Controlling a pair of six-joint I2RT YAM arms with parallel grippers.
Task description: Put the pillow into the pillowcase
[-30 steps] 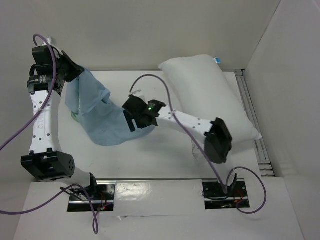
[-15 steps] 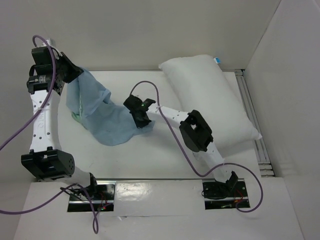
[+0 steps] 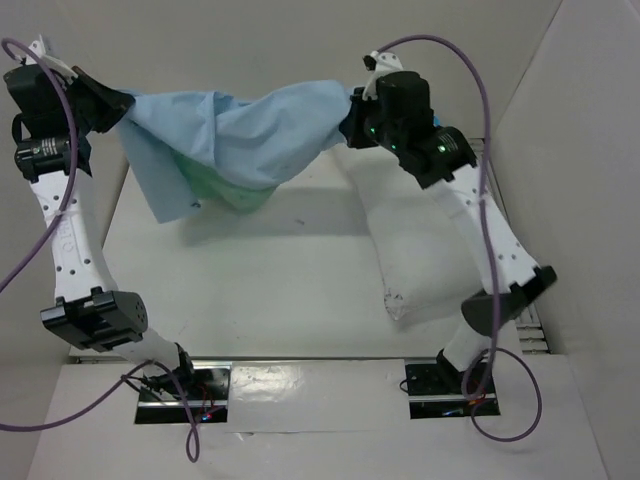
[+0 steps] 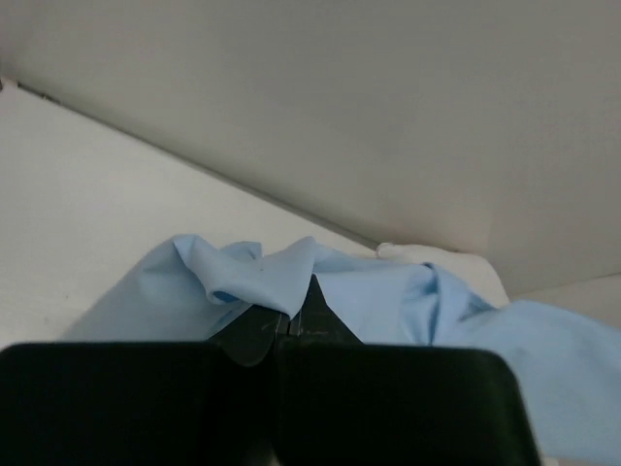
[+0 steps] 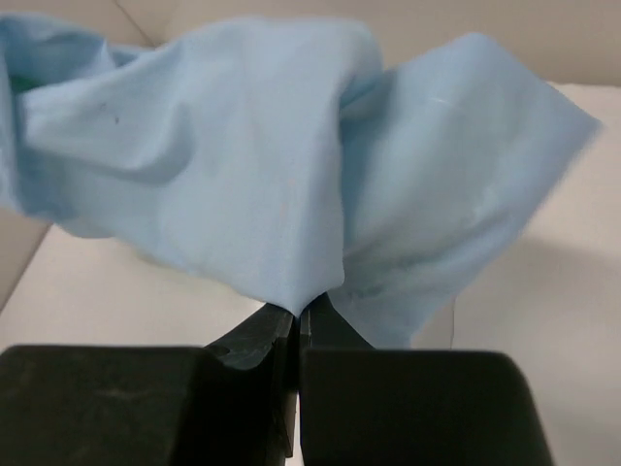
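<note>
Pillowcase (image 3: 240, 140): clear of the tabletop (image 3: 250, 290), slung like a hammock across the far side of the workspace. Pale blue face outward. The sea-green face shows under the sagging belly. One loose flap hangs down below the left grip.

Left end effector (image 3: 122, 102): clenched on a fold of the pillowcase at far left. In its wrist view the tips meet, with blue cloth bunched just past them.

Right end effector (image 3: 350, 124): also pinched tight on the pillowcase, at the right end of the span. In its wrist view the cloth fans upward from the closed tips.

Reading: the two grips sit well apart, most likely to take up slack and spread the sack so its mouth can be found. I cannot tell where the opening lies; no gaping mouth shows in any view.

Pillow (image 3: 410, 250): flat on the tabletop at right, under the right arm, wholly outside the pillowcase, neither end effector on it.

Judgement: insertion not begun. With both end effectors occupied, either one must let go to fetch the pillow, or the held cloth must be brought down over the pillow's end.
</note>
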